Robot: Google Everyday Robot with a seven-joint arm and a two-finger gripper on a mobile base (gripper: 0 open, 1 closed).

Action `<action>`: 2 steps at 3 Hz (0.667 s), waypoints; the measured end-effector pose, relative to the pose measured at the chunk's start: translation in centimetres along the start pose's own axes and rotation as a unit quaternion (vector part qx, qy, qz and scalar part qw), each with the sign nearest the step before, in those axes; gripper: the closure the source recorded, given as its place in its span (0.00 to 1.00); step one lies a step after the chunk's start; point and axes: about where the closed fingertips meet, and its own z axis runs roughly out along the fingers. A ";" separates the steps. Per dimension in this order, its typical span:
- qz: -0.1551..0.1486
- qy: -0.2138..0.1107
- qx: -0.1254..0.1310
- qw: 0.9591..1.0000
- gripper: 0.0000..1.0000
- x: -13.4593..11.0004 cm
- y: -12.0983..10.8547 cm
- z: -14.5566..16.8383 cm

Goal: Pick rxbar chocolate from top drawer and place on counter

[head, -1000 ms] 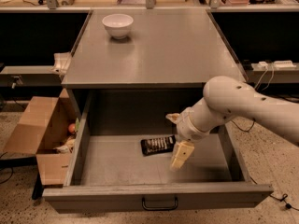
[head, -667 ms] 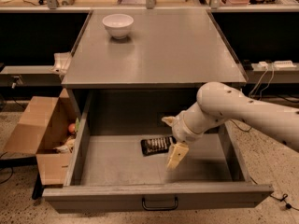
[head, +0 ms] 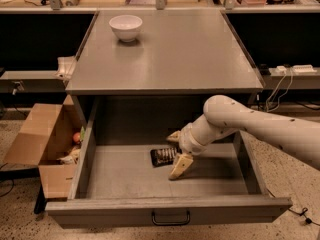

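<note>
A: Surroundings first: a white bowl (head: 125, 26) sits at the counter's (head: 190, 59) far left corner, and an open cardboard box (head: 42, 139) stands on the floor left of the pulled-out top drawer (head: 170, 208).

B: And the rxbar chocolate (head: 161, 157)?

A: Flat on the drawer floor, dark wrapper, pale stripes — the gripper (head: 176, 152) is down there, fingers spread wide, one each side of its right end.

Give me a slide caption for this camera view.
Open gripper low in the pulled-out top drawer, at one end of the rxbar chocolate; white bowl on the counter.
</note>
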 end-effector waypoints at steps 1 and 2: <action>0.001 -0.006 0.001 1.000 0.54 -0.1 -0.4 -0.2; 0.001 -0.007 0.002 1.000 0.78 -0.4 -0.4 -0.7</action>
